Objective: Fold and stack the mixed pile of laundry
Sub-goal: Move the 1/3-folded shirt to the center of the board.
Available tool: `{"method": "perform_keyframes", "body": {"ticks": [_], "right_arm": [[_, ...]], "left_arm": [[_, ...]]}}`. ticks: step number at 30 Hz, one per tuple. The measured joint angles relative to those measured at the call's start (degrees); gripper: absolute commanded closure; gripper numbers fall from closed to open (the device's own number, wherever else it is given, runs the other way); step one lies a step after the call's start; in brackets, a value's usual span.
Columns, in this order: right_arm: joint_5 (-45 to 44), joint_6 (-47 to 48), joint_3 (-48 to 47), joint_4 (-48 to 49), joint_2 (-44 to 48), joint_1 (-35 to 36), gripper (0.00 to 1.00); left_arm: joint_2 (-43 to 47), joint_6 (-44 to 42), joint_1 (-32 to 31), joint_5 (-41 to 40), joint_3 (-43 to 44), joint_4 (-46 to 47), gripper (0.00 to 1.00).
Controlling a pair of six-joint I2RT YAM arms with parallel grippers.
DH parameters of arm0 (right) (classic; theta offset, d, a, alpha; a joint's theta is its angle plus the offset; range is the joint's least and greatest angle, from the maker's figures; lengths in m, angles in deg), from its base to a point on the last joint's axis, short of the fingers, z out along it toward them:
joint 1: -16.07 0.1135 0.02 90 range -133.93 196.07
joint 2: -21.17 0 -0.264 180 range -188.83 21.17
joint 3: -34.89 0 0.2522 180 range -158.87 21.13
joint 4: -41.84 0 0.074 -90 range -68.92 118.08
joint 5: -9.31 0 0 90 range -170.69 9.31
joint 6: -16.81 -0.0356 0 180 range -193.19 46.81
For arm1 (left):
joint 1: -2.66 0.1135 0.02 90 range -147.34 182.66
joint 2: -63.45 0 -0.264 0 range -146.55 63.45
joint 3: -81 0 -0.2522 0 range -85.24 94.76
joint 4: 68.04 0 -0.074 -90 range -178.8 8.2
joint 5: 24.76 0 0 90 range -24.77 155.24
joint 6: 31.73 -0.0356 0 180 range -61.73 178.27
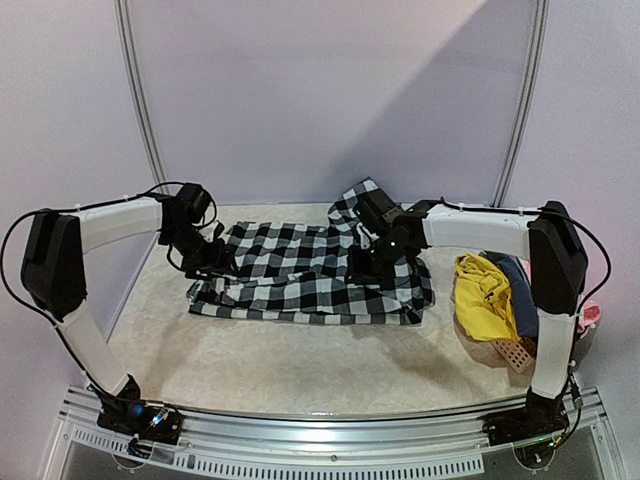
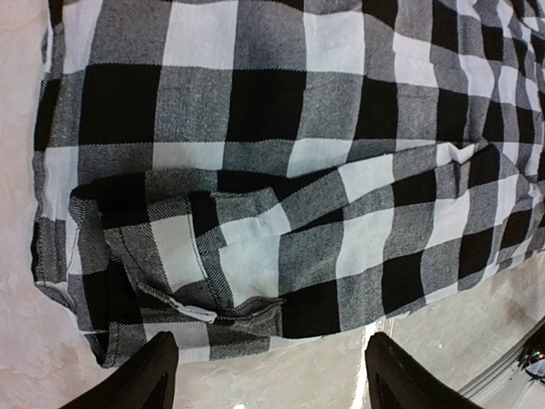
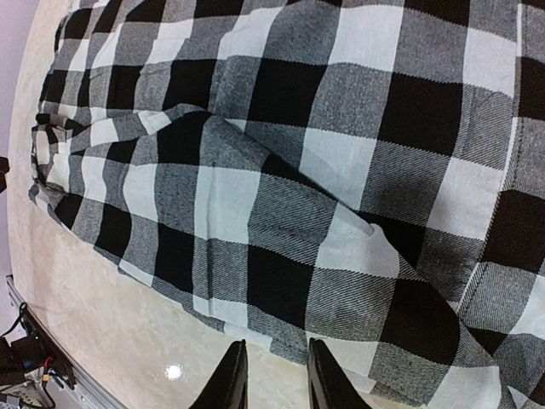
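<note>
The black-and-white checked shirt (image 1: 300, 275) lies spread across the middle of the table. My left gripper (image 1: 207, 258) hovers at its left edge; in the left wrist view its jaws stand wide open and empty (image 2: 272, 379), with a folded cuff of the shirt (image 2: 255, 213) just beyond the fingertips. My right gripper (image 1: 368, 262) is over the shirt's right part; in the right wrist view (image 3: 277, 383) its jaws stand a narrow gap apart, with bare table between them, at the hem of the shirt (image 3: 281, 204). The yellow garment (image 1: 480, 290), the blue-grey one (image 1: 516, 290) and a bit of the pink one (image 1: 591, 315) lie heaped at the right.
The salmon perforated basket (image 1: 510, 352) sits under the heap at the right edge. The back wall stands close behind the shirt. The metal rail (image 1: 330, 425) with both arm bases runs along the near edge. A strip of table (image 1: 300, 360) lies between shirt and rail.
</note>
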Motion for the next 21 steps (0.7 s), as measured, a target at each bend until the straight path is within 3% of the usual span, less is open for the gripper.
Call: {"method": "perform_keyframes", "body": {"ticks": [21], "right_arm": [[2.67,0.11,7.21,0.20,-2.93,-0.74,0.76]], "left_arm": [[-4.92,-1.44,0.00,-0.39,-5.64,3.13,0.26]]}}
